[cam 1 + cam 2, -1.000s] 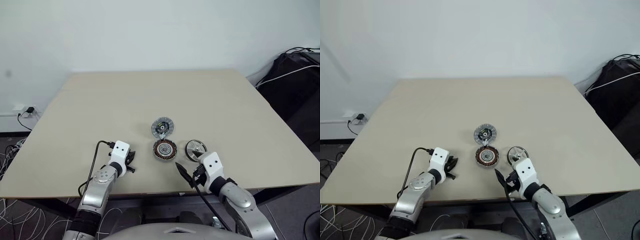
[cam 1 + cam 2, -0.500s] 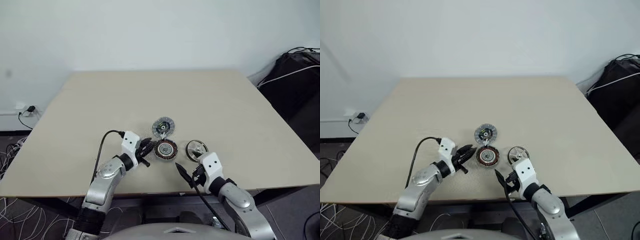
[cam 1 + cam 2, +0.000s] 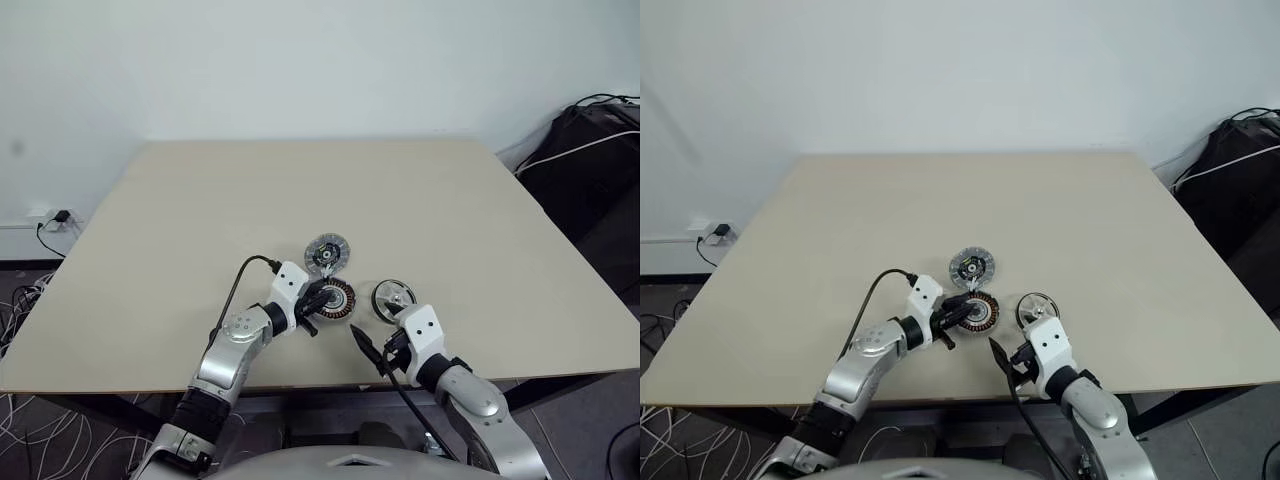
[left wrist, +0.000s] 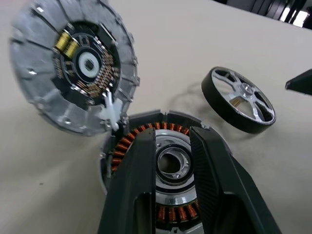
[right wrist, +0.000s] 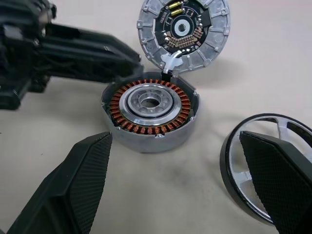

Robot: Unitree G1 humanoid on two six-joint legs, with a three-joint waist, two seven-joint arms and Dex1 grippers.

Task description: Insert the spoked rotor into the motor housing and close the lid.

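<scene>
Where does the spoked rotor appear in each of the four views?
Left eye view: spoked rotor on the table, right of the motor housing.
Right eye view: again right of the housing, beside the right arm.
Left wrist view: tilted ring, upper right.
Right wrist view: at the lower right edge, partly behind a finger.
Shared landmark: the housing's copper windings.

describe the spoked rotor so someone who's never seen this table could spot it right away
On the beige table, three small round parts cluster near the front edge. The spoked rotor lies flat at the right of the cluster, beside the copper-wound motor housing, just ahead of the right gripper. It alone has shiny silver spokes inside a dark rim; the lid is speckled grey.
</scene>
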